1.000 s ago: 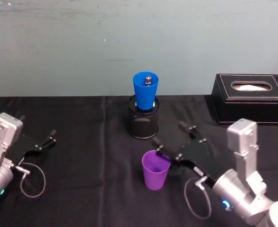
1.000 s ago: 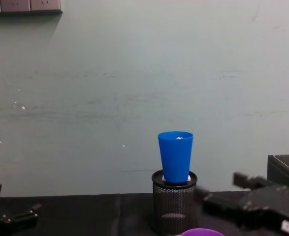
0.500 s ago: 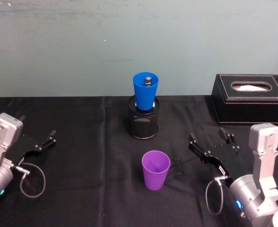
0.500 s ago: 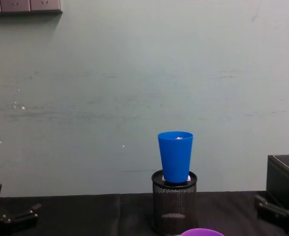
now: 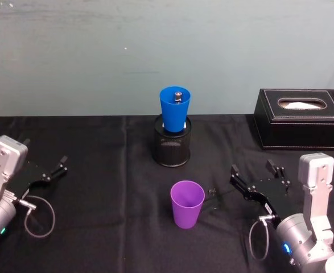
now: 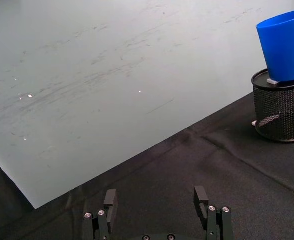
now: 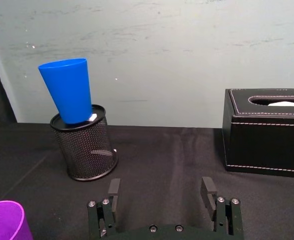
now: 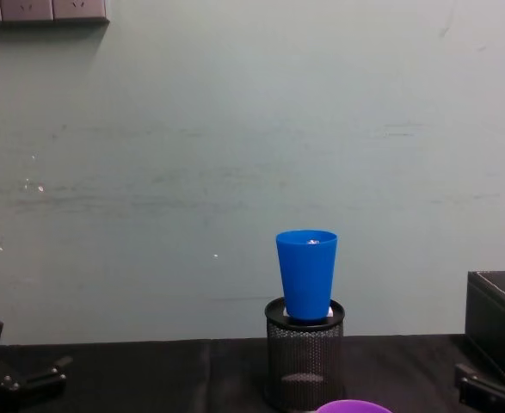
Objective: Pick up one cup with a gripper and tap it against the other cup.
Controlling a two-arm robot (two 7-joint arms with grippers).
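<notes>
The right gripper (image 5: 256, 179), black and flat-fingered on its silver-grey arm, has pulled back from the plain purple plastic tumbler (image 5: 187, 203): a second ago its fingers reached the cup's rim, and now they sit well apart from it, off to the cup's right over the black-draped counter (image 5: 98, 227). The cup has not moved; it stands upright, untouched, in the same spot near the counter's front. That retreat reads as either a finished tap-and-return or an aborted approach; judging by how things lie now, no cup is in hand, so any further tap would need a fresh reach.

The right gripper's jaws are spread and hold nothing, as the right wrist view shows plainly, with the purple cup's rim (image 7: 4, 220) off to one side of them.

The plain blue plastic tumbler (image 5: 175, 109) stands on top of the black wire-mesh pen holder (image 5: 172, 149), directly behind the purple cup and apart from it. A black tissue box (image 5: 302, 118) sits at the far right.

The left gripper (image 5: 52, 172) rests parked at the counter's left edge, its jaws likewise apart and empty.
</notes>
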